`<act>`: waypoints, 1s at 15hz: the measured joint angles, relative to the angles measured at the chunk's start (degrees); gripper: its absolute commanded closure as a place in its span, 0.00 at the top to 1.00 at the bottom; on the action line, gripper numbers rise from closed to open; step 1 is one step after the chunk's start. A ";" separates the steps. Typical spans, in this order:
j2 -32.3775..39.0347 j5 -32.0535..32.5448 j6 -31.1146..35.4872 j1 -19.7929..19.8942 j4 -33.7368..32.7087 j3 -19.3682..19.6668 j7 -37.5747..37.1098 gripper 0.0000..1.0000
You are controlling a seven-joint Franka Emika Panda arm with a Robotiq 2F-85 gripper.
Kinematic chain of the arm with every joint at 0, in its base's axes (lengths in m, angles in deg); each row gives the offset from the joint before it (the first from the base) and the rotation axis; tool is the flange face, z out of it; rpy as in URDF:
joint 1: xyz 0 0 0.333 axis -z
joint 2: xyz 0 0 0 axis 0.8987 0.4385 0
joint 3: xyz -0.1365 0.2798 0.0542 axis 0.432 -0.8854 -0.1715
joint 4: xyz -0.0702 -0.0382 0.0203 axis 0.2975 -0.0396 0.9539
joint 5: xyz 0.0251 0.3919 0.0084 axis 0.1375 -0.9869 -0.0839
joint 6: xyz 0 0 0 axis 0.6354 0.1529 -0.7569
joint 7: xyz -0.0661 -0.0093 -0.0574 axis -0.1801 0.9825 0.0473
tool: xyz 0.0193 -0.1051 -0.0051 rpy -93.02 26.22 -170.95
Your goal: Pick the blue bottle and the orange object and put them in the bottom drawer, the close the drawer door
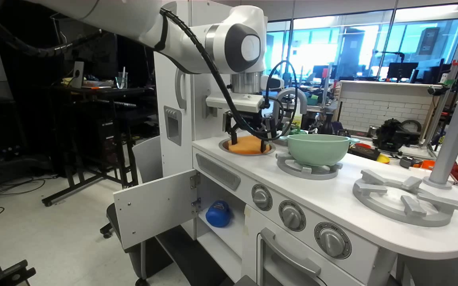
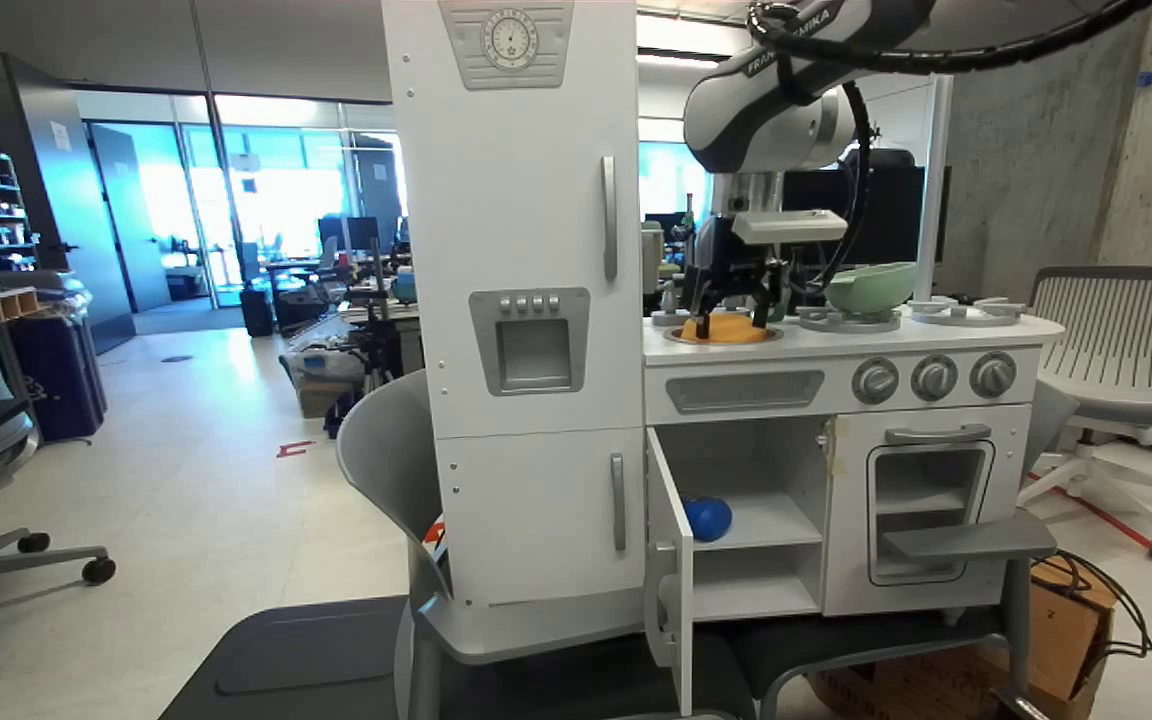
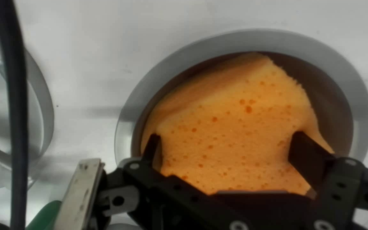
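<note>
White toy kitchen (image 2: pixel 536 235) in the course of a stowing task. The robot arm (image 1: pixel 235 43) reaches over the bench (image 1: pixel 328 192), its wrist directed downward. Beneath the bench, the drawer door (image 1: pixel 157 206) stands swung outward, exposing the bottom drawer (image 2: pixel 746 450), a compartment of two levels. A green bowl (image 1: pixel 318 150) on the burner (image 1: pixel 307 171) appears to play no part. The gripper (image 1: pixel 249 145) stands at the basin (image 3: pixel 254 41), its two fingers (image 3: pixel 309 156) spread wide on either side of the orange object (image 3: pixel 235 134), a porous, sponge-like piece resting in the basin. The wrist view shows the fingertips against this piece, with slight hollows where they meet it; no firm pinch or lift is evident. The blue bottle (image 1: pixel 218 214) rests on the upper shelf (image 2: pixel 766 522) of the drawer, close to the door, as seen in both exterior views; whether it stands or lies is uncertain. Judged from this arrangement, the bottle's share of the placing is done. What remains is to grasp the orange object, raise it clear of the basin, deposit it in the drawer and, last, close the door.
</note>
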 measured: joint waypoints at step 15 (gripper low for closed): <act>0.88 0.88 -0.08 -2.35 -0.82 3.90 -1.49 0.00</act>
